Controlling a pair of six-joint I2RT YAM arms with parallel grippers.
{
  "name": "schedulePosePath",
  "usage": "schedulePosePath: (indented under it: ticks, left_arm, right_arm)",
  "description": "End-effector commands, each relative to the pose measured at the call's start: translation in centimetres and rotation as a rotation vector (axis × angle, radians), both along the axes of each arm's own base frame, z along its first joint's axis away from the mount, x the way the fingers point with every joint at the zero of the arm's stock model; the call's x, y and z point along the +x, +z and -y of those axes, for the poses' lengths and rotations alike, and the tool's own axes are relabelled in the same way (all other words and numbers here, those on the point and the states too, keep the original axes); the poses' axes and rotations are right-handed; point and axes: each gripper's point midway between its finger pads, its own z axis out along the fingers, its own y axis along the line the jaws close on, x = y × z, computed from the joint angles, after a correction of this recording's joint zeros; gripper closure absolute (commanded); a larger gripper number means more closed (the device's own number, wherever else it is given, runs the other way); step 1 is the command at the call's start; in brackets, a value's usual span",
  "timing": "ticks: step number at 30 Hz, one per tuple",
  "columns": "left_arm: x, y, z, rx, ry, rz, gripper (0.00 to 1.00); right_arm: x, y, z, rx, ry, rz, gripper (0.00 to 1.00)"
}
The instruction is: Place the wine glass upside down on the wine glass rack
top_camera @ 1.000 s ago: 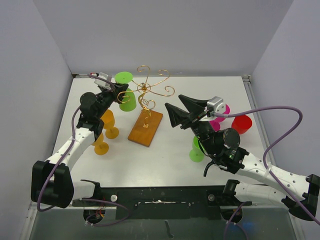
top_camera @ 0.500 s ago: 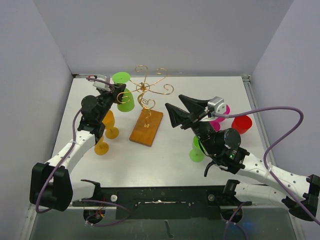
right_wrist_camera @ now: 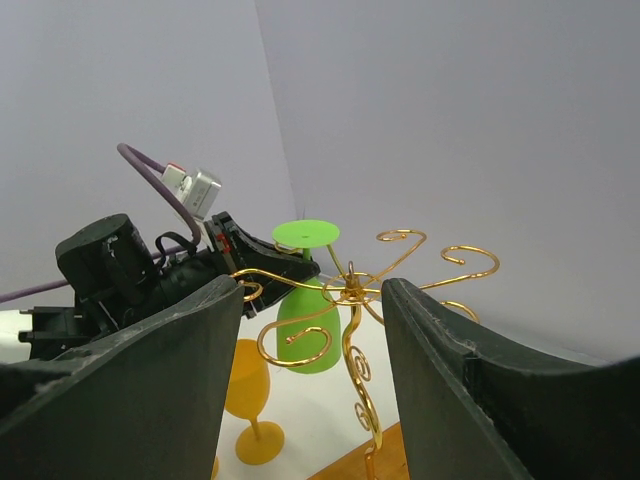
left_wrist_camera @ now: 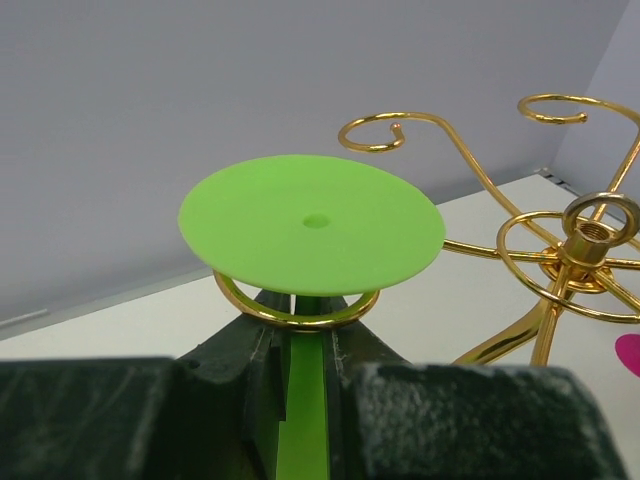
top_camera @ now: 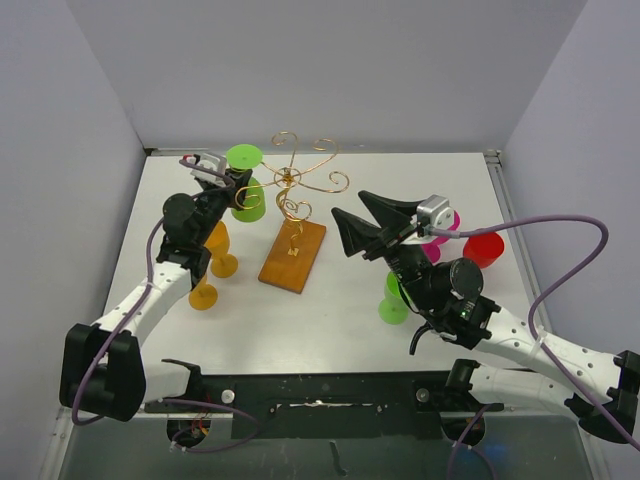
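Table (top_camera: 350,300) | rack (top_camera: 292,258) x1 | green glass (top_camera: 252,205) (top_camera: 390,308) x2 | orange glass (top_camera: 222,252) (top_camera: 203,292) x2

Three cameras sharing one gold wire rack with curled arms on a brown wooden base (top_camera: 293,250)
The top view looks down on it; the left wrist view sits close beside it; the right wrist view faces it from farther off.

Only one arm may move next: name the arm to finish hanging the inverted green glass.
Left. The left gripper is shut on the green glass, inverted, its foot over a loop of the rack. The right gripper hangs open and empty, apart from it.
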Motion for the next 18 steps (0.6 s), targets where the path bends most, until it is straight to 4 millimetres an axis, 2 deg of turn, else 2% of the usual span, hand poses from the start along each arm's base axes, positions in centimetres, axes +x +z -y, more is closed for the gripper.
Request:
schedulePosePath:
  ticks: [1, 6, 18]
  left_arm:
    - [0.6, 3.4, -0.9, 0.041, 0.055, 0.153, 1.0]
    - [0.9, 3.7, -2.0, 0.011, 0.115, 0.179, 1.0]
    - [-0.1, 4.1, -2.4, -0.047, 0.122, 0.215, 1.0]
  right_arm:
    - [-0.6, 2.1, 0.9, 0.072, 0.009, 0.041, 0.42]
    - [-0.8, 2.3, 1.0, 0.076, 0.014, 0.045, 0.42]
    - [-0.9, 2.2, 1.1, 0.075, 0.016, 0.046, 0.42]
